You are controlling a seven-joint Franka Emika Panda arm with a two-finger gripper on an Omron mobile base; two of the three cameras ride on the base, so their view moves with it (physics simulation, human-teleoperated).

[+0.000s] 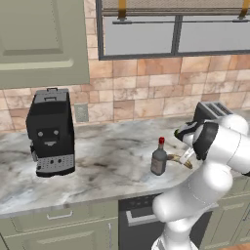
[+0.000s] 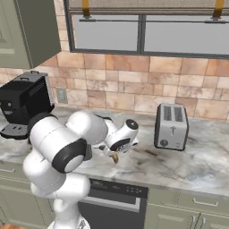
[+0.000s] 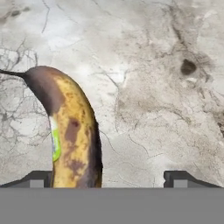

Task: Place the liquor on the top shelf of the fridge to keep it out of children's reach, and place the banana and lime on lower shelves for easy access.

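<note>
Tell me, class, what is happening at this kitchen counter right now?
A white robot arm reaches down over the marble counter, its pincer open just above the banana, which lies flat between the fingertips, nearer one of them. Nothing is gripped yet. The liquor bottle stands upright beside it on the counter. A coffee machine and a toaster sit further along.

liquor bottle [image 1: 158, 160] label: pale patch, no lettering legible
banana [image 3: 72, 135] sticker: small green strip, nothing readable
toaster [image 2: 171, 126] front: dark mark, too small to read
coffee machine [image 1: 50, 132]: no readable markings
</note>
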